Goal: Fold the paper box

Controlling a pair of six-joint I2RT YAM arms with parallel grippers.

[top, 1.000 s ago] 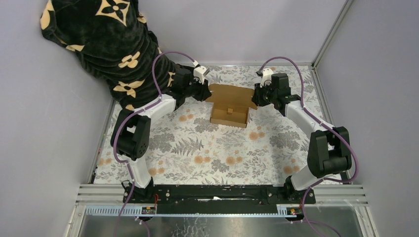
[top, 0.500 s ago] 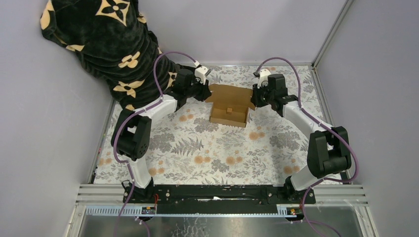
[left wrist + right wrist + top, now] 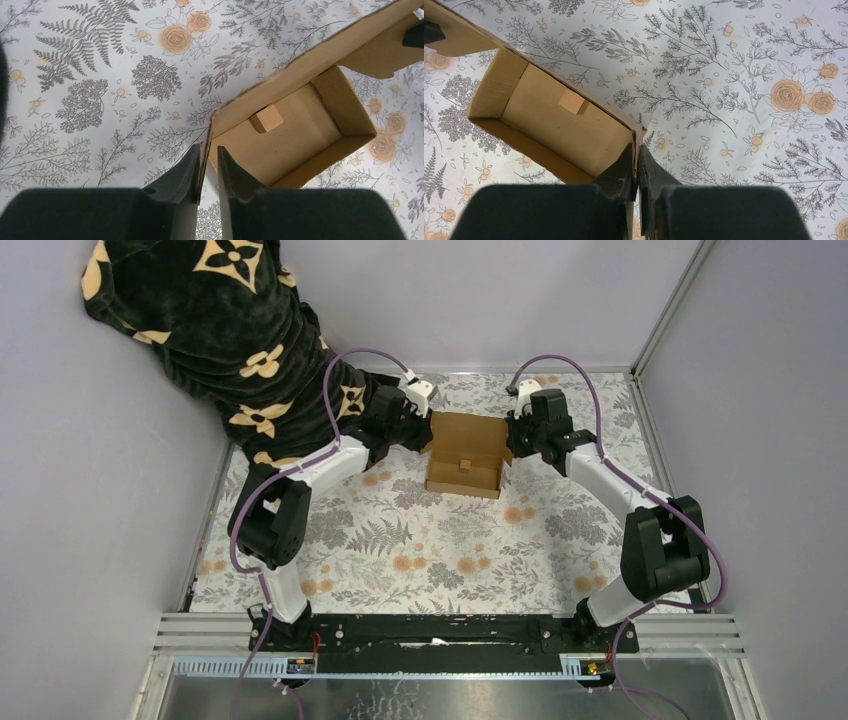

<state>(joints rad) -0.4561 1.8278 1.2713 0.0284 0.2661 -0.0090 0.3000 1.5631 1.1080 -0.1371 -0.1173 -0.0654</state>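
Bright, even, diffuse light from above, no glare, faint soft shadows beside the paper box (image 3: 463,455) on the floral cloth (image 3: 400,530), overhead view sharp, wrist views crisp on the print, left gripper (image 3: 208,150) and right gripper (image 3: 636,148) flat black, slightly soft

Jaws narrowly astride a thin end flap of the open paper box (image 3: 300,137), small wooden block (image 3: 266,120) inside.

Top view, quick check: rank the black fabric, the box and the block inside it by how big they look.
1. black fabric, cut off by the frame edge yet clearly largest
2. box
3. block, a small cube inside the box
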